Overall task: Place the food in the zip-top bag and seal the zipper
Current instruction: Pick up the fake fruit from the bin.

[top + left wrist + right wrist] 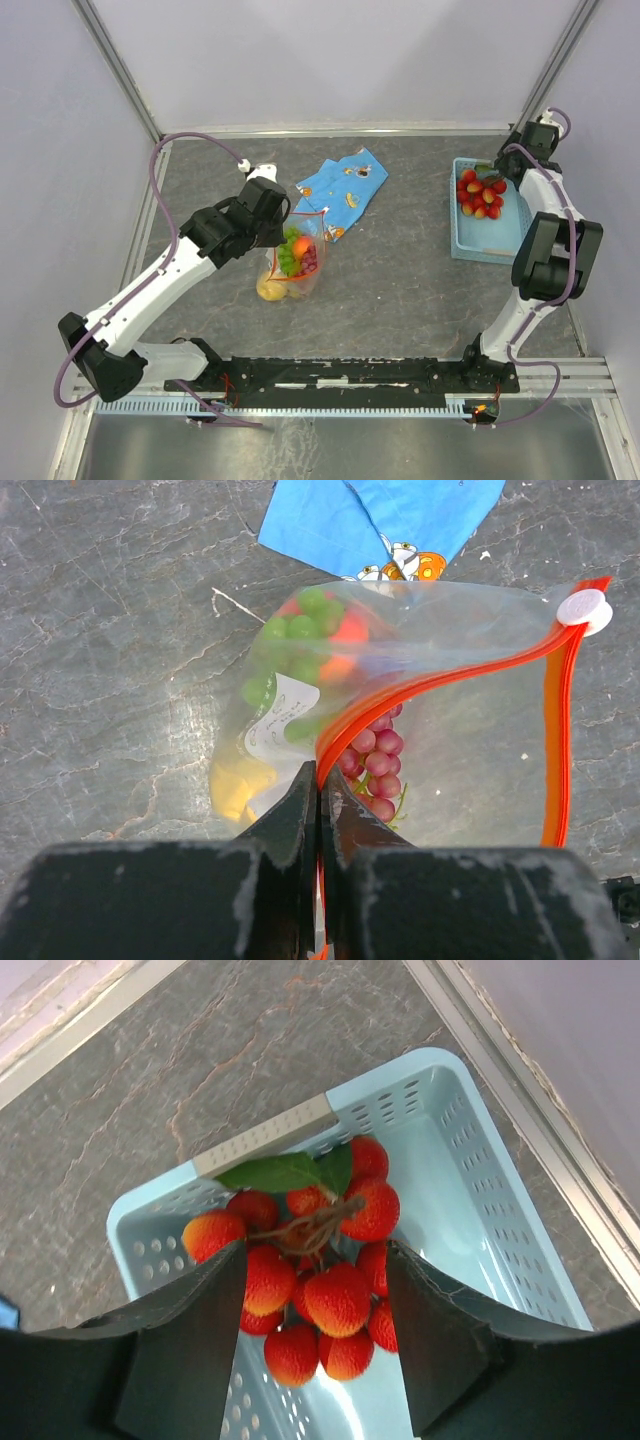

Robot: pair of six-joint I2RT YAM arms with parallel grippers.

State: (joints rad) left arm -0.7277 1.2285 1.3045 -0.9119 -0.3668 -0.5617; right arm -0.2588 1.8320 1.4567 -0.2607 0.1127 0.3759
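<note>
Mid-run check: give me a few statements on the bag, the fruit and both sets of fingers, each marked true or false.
1. The left fingers are closed on the red-orange zipper. True.
2. The purple grapes lie in the light-blue basket. False: they are inside the bag.
3. The right fingers stand apart, one on either side of the strawberry bunch in the basket. True.
4. The bag's mouth is sealed. False: the two zipper strips stand apart and the mouth gapes.
</note>
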